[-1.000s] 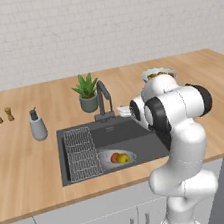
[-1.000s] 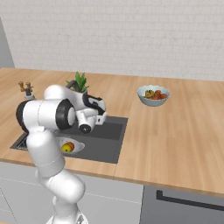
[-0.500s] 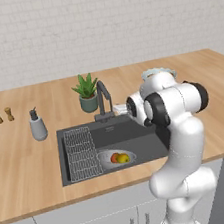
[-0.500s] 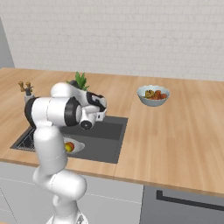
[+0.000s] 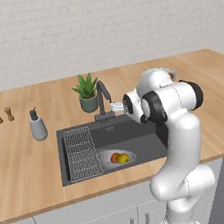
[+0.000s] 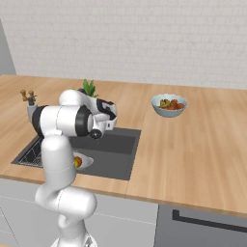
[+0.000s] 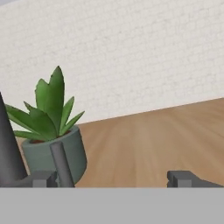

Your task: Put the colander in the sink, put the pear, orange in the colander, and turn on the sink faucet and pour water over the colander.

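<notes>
Gripper point(image 7: 114, 178) jaws spread wide, empty, level with the sink faucet point(image 5: 102, 99) lever. Risk: fingers slip past the thin lever or clip the potted plant point(image 7: 51, 131). Colander point(image 5: 116, 158) with pear point(image 5: 123, 158) and orange point(image 5: 114, 157) sits in sink point(image 5: 137, 135).

Orange point(image 6: 77, 161) in sink point(image 6: 116, 153)

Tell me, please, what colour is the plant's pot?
Grey-green pot, clearest in the hand view.
</notes>
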Controlling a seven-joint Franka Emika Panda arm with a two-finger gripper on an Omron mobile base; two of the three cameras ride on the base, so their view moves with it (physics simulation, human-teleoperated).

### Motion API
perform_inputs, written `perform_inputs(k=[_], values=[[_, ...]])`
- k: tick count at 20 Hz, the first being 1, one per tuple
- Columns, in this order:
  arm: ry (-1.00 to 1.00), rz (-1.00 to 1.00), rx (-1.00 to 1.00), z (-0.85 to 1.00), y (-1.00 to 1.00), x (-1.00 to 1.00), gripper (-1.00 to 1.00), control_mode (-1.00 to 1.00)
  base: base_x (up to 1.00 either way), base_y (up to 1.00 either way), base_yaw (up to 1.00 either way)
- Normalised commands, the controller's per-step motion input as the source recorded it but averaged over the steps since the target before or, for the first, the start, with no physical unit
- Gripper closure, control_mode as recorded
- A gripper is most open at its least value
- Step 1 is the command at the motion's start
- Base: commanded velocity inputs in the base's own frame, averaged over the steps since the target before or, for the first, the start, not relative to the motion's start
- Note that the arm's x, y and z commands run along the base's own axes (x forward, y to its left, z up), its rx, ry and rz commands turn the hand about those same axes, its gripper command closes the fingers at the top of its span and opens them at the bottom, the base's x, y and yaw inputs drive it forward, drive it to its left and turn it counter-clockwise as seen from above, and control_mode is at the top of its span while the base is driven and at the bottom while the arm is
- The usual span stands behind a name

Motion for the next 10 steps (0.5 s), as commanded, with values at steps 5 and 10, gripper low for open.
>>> perform_inputs(k=[5, 10], values=[[0.0, 0.0, 0.0, 0.0, 0.21, 0.05, -1.0, -1.0, 0.0, 0.0, 0.0], [0.0, 0.0, 0.0, 0.0, 0.1, 0.1, -1.0, -1.0, 0.0, 0.0, 0.0]])
